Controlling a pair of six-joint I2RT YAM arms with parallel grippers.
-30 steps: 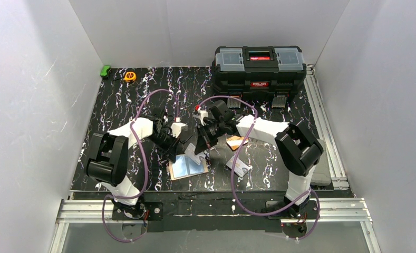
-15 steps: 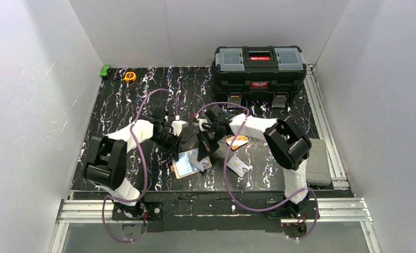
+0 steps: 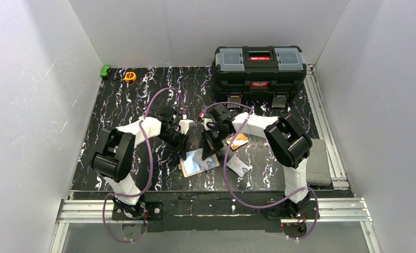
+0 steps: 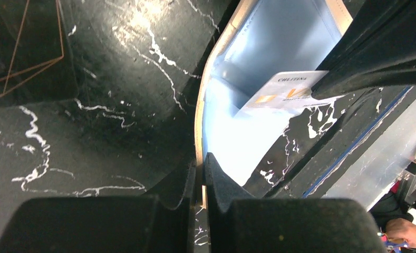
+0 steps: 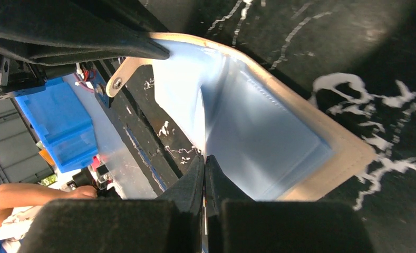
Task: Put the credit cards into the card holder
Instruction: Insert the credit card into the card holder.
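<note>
Down at the near middle of the desk (image 3: 126, 105), the card holder (image 3: 197, 162) is lying open with its pale blue lining facing up, and both arms are crowding over it. From its left side, the left fingers (image 4: 208, 174) are pressing together on the cream rim, pinning that edge.

Across from them, the right fingers (image 5: 212, 176) are clamping, tips together, on a pale card (image 4: 287, 89) with orange print. In the left wrist view that card is hanging over the lining, its free corner dipping toward the fold.

And that's the relation to watch: the card is sticking out ahead of the right fingers and pointing into the holder. Its long axis is running slantwise across the lining rather than square to the pocket seam, as far as I can tell. The right arm is doing the carrying, so it's the nearer one; the left is steadying the holder and moving it to the right.

I'm judging the insertion to be under way but not finished, since most of the card is showing. Whether the leading edge is sitting under a pocket lip, I can't tell.

Off to the right, the orange card (image 3: 238, 140) and the silver-white card (image 3: 239, 167) are lying flat on the desk, waiting near the holder and apart from each other.
</note>
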